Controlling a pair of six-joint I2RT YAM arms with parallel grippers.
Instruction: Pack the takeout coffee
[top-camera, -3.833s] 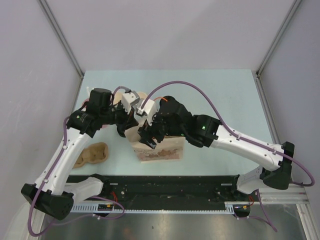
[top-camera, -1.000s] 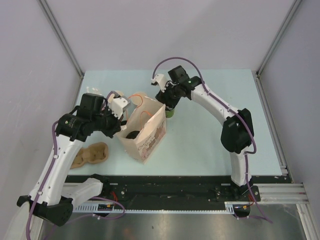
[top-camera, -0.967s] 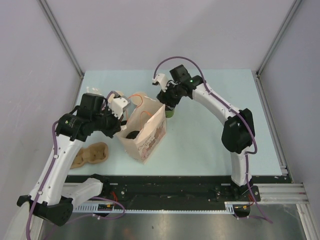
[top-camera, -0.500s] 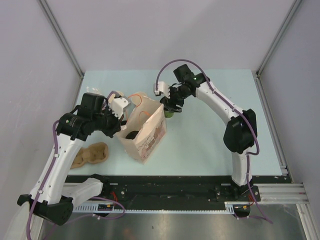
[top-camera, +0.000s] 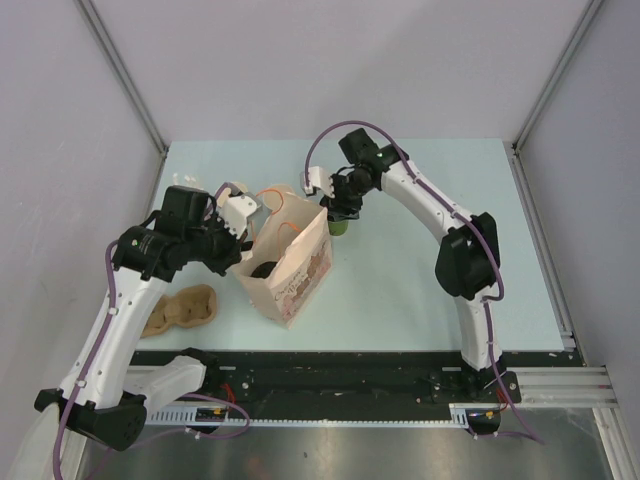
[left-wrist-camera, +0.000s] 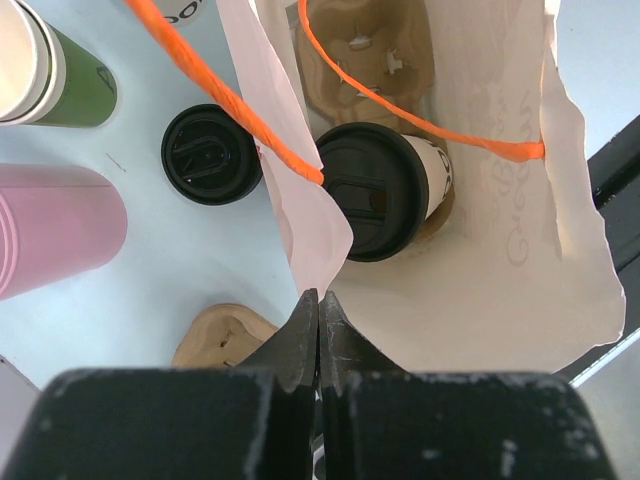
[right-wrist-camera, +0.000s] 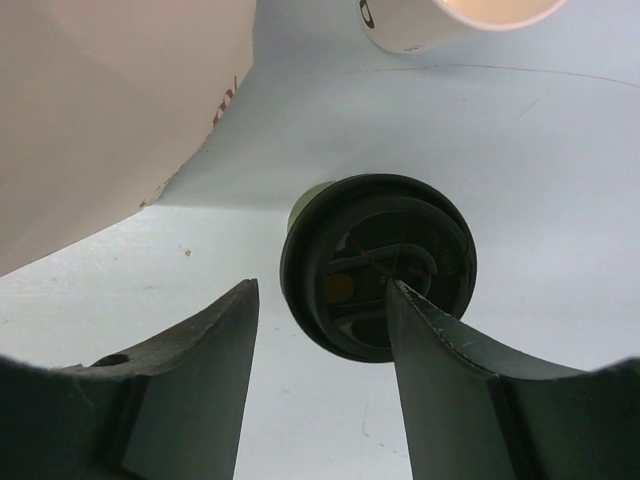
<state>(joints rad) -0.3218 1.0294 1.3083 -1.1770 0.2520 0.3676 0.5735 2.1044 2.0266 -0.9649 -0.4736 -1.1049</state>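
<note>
Paper bag (top-camera: 295, 265), pink cup (left-wrist-camera: 55, 228), cardboard carrier (top-camera: 180, 308)

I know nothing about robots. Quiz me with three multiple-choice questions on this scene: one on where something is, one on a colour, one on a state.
1. Where is the lidded white cup?
A. On the bare table
B. On top of the pink cup
C. Inside the paper bag

2. What colour are the bag's handles?
A. Orange
B. Blue
C. Black

3. How is the left gripper?
A. Wide open
B. Shut on the bag's edge
C. Holding a straw

Answers:
1. C, the left wrist view shows it standing down in the bag.
2. A, orange cords loop over the opening.
3. B, its fingers are pressed together on the paper rim.
</note>
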